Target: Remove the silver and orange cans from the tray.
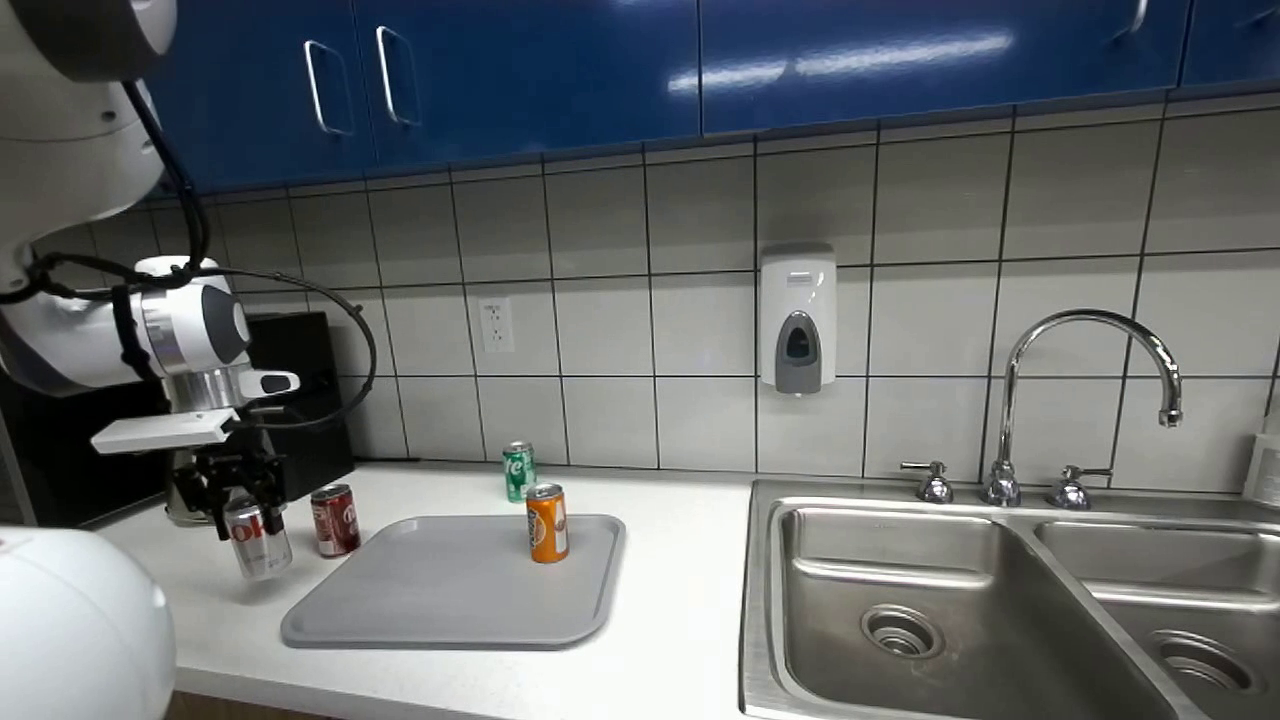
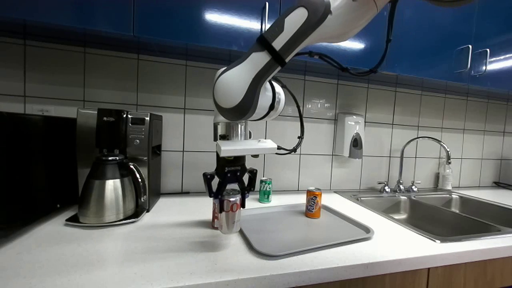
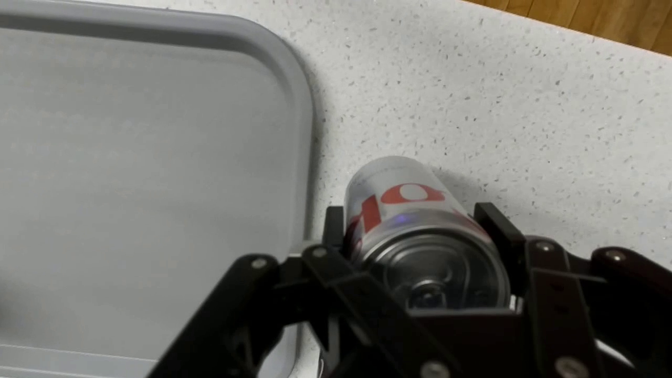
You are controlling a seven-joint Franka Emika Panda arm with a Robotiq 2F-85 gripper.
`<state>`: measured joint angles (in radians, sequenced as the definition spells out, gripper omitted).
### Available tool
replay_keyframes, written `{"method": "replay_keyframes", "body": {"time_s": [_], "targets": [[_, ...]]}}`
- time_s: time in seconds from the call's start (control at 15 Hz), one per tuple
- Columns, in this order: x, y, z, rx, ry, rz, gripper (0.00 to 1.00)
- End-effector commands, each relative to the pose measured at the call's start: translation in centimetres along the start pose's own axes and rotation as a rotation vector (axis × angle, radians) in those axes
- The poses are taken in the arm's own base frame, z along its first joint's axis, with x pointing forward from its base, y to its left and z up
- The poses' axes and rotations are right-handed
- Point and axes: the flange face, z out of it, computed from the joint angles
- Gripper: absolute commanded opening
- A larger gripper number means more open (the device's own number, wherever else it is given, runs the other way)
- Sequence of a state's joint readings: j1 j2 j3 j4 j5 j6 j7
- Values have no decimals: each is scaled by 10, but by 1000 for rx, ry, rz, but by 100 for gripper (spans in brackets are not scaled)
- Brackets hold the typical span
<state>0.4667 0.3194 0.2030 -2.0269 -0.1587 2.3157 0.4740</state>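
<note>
- I am pinching the silver cylindrical drink can [image 3: 425,236] with red lettering in the black two-fingered gripper [image 2: 232,201]; one finger is bearing on each side of it.
- I am holding that can over the white speckled bench [image 2: 160,252], just outside the rim of the flat grey rectangular tray [image 1: 450,595]; I am unable to confirm whether its base is touching.
- The orange cylindrical drink can [image 2: 313,203] is standing upright on the tray.
- A dark red cylindrical drink can [image 1: 335,520] is standing on the bench; in an exterior view it is showing between the silver can and the tray.
- A green cylindrical drink can [image 1: 519,472] is standing on the bench behind the tray, near the tiled wall [image 1: 605,420].
- A stainless steel double sink [image 1: 763,600] is showing in both exterior views, apart from the tray.
</note>
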Motion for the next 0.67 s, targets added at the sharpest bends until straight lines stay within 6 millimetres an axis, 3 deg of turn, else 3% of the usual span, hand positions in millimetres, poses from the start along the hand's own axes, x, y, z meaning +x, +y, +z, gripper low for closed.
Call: {"method": "replay_keyframes", "body": {"time_s": [0.0, 0.6], "targets": [[11, -15, 7, -20, -23, 11, 38], [20, -22, 28, 14, -52, 9, 38]]}}
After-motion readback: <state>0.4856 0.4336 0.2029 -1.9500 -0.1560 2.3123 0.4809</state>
